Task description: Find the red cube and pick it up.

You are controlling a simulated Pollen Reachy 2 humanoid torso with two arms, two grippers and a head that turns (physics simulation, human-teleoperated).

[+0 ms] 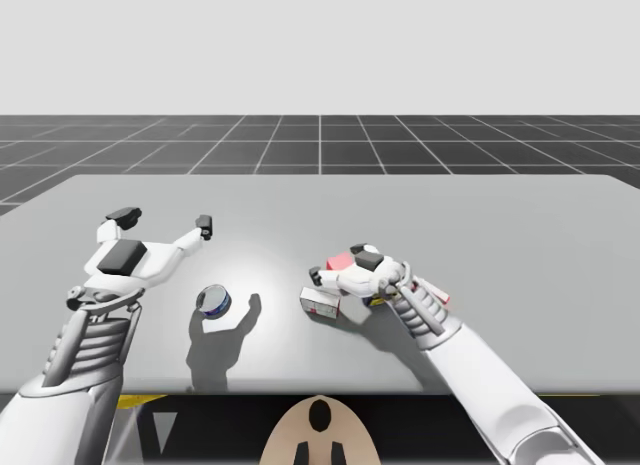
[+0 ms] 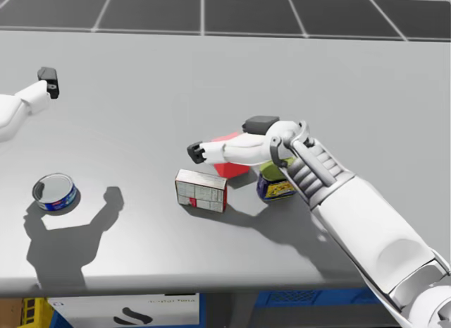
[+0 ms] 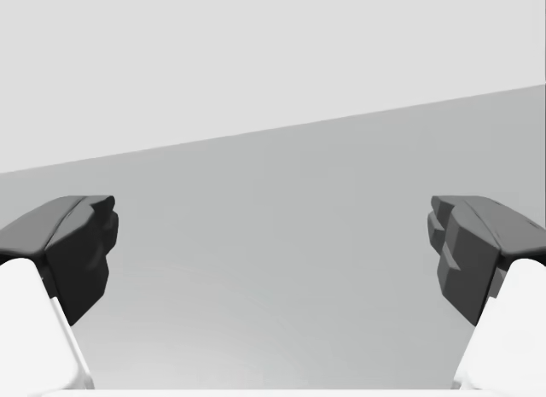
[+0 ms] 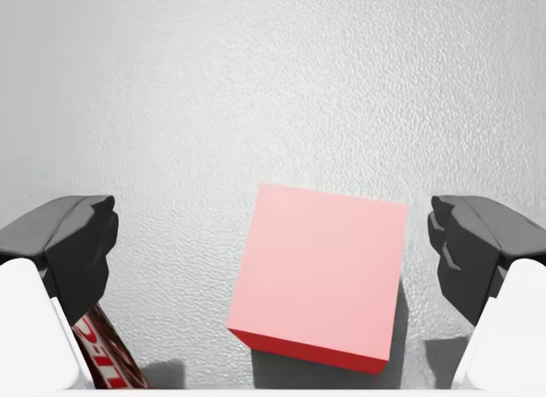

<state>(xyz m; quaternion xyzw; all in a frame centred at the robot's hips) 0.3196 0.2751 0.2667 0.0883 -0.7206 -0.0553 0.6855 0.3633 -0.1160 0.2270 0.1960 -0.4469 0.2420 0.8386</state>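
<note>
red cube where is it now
In the right wrist view the red cube sits between the open fingers of my right claw; in the head view it lies just behind the white-and-red box.

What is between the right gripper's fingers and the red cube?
Only bare table, in the right wrist view: the red cube sits between the right gripper's open fingers, touching neither.

The table is grey and matt, finely pebbled. The red cube looks smooth, matt, plastic-like. The right gripper has dark matt pads on smooth white shells. The low round can has a shiny metal lid; the red and white box looks like printed card
</note>
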